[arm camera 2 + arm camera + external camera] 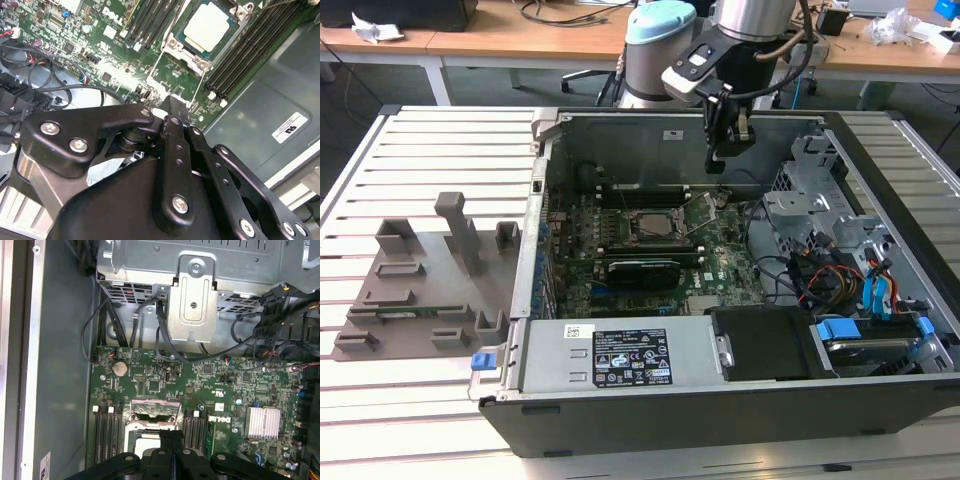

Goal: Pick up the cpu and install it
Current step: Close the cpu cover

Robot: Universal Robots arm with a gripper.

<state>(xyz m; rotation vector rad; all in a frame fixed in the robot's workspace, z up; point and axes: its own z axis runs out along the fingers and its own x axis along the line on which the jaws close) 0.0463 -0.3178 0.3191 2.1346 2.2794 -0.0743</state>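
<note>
Wood desks (520, 40) at rear — white slatted table (420, 150) in fg.

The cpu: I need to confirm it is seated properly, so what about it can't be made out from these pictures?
- First wrist view: the gripper covers much of the cpu.
- Exterior view: the cpu is too small to tell whether it sits flat.
- Second wrist view: the cpu shows its top; its underside and contacts are hidden beneath it.

Exterior view high over open case (620, 140), both wrist views close above motherboard (150, 385) (120, 30), sharing cpu (207, 25) (144, 442)
</note>
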